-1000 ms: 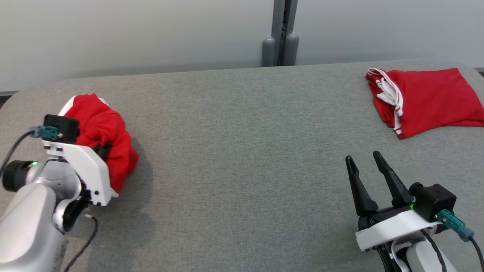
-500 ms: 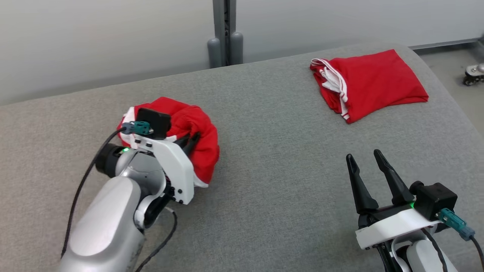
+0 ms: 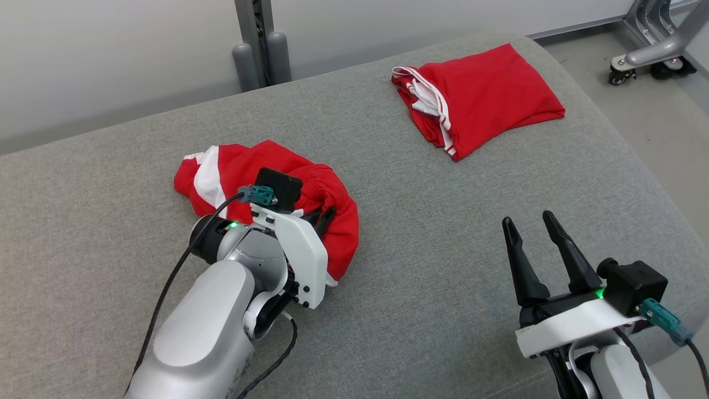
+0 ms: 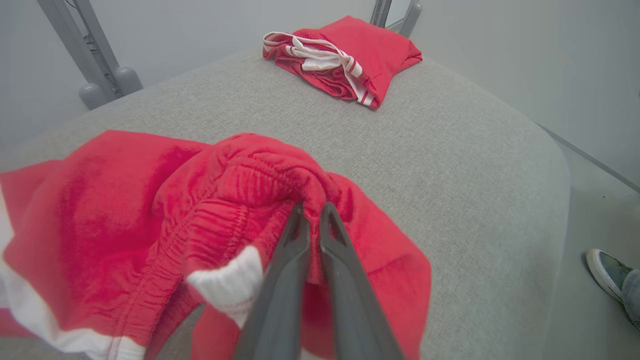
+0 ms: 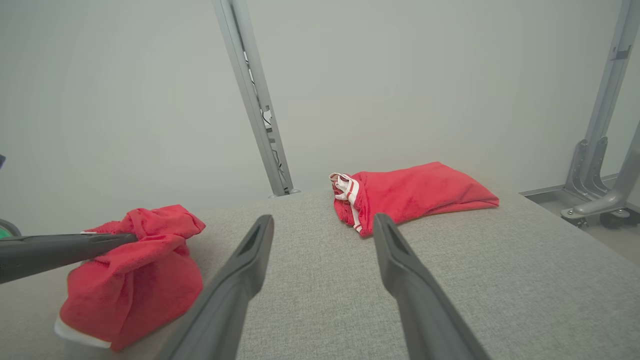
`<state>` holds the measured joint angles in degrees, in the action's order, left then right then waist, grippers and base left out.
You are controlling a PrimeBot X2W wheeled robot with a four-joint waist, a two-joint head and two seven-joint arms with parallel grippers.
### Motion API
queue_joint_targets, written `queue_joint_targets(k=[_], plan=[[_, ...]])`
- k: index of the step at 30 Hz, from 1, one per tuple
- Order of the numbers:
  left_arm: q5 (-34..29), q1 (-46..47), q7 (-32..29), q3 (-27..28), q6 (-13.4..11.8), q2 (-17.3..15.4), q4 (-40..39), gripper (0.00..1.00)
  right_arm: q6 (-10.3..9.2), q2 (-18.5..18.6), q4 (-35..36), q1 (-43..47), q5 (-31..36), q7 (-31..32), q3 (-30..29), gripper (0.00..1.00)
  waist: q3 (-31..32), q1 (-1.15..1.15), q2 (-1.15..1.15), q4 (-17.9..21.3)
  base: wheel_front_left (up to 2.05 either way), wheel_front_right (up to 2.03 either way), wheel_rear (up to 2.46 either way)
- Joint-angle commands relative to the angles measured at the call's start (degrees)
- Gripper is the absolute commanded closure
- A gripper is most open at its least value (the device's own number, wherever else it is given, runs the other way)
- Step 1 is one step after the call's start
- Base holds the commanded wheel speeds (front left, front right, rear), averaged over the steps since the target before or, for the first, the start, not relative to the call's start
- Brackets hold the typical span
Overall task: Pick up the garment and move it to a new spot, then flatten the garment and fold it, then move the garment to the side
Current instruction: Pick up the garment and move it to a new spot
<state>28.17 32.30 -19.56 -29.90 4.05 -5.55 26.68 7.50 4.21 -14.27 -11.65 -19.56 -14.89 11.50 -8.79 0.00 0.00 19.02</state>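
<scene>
1. The left fingers (image 4: 287, 265) are pinching a bunched fold of the crumpled red garment (image 3: 232, 166). They are pressing almost together, with the gathered elastic edge caught between their tips.
2. The garment is sitting in a heap on the grey bench (image 3: 432, 233), left of the middle in the head view. A white stripe is showing at its far left end.
3. In the right wrist view the pinched part is standing higher than the rest. The bulk is hanging below it as a rounded bundle, with its lower side resting on the bench.
4. In the left wrist view a small white ribbed piece is dangling just beside the left fingers.
5. The right fingers (image 3: 523, 271) are standing spread and holding nothing. They are hovering over the near right part of the bench and pointing toward its far edge.
6. A second red garment (image 3: 487, 88), folded and showing white striped trim at one end, is lying near the far right corner of the bench, well apart from both pairs of fingers.
7. A grey upright post (image 3: 255, 44) is standing behind the bench, and a wheeled metal frame foot (image 3: 648, 52) is resting on the floor at the far right.
8. A shoe (image 4: 607, 272) is showing on the floor at the right edge of the left wrist view.
</scene>
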Motion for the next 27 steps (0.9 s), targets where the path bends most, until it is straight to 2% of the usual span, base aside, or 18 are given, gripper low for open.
queue_joint_targets(k=[1, 2, 3, 10, 18, 19, 21, 27], plan=[[0.10, 1.49, 0.39, 0.00, 0.49, -0.16, 0.40, 0.79, 0.00, 0.20, 0.07, -0.61, 0.07, -0.24, -0.38, 0.00, -0.17, 0.00, 0.00, -0.14, 0.00, 0.00, 0.00], [0.24, 1.63, 0.61, -0.17, 0.52, -0.08, 0.77, 0.53, 0.00, 0.21, 0.13, -0.55, 0.27, -0.24, -0.56, 0.00, -0.21, 0.00, 0.00, -0.41, 0.00, 0.00, 0.00], [0.41, 1.66, 0.73, -0.36, 0.69, 0.00, 1.09, 0.00, 0.00, 0.23, 0.11, -0.48, 0.49, -0.24, -0.62, 0.00, -0.18, 0.00, 0.00, -0.76, 0.00, 0.00, 0.00], [0.88, 1.38, 4.11, 0.37, 0.33, -0.32, 0.14, 0.00, 0.00, 1.05, 0.36, 0.17, 1.05, -0.24, -1.22, 0.00, 0.96, 0.00, 0.00, -4.17, 0.00, 0.00, 0.00], [0.63, -1.93, 7.98, 3.18, -1.94, -4.02, -5.18, 0.00, 0.00, 2.07, 0.98, 0.69, 1.38, -0.24, -2.47, 0.00, 2.45, 0.00, 0.00, -7.20, 0.00, 0.00, 0.00], [0.24, -3.30, 9.23, 4.12, -2.89, -5.39, -7.09, 0.00, 0.00, 2.49, 1.25, 0.87, 1.44, -0.24, -2.77, 0.00, 2.82, 0.00, 0.00, -7.96, 0.00, 0.00, 0.00], [0.15, -4.07, 10.08, 4.75, -3.40, -6.10, -8.10, 0.00, 0.00, 2.65, 1.38, 0.96, 1.47, -0.24, -2.77, 0.00, 3.02, 0.00, 0.00, -8.27, 0.00, 0.00, 0.00], [-0.18, -10.07, 15.10, 8.29, -7.26, -8.82, -13.92, 0.00, 0.00, 3.33, 2.33, 1.88, 1.77, -0.24, -3.06, 0.00, 4.65, 0.00, 0.00, -10.04, 0.00, 0.00, 0.00]])
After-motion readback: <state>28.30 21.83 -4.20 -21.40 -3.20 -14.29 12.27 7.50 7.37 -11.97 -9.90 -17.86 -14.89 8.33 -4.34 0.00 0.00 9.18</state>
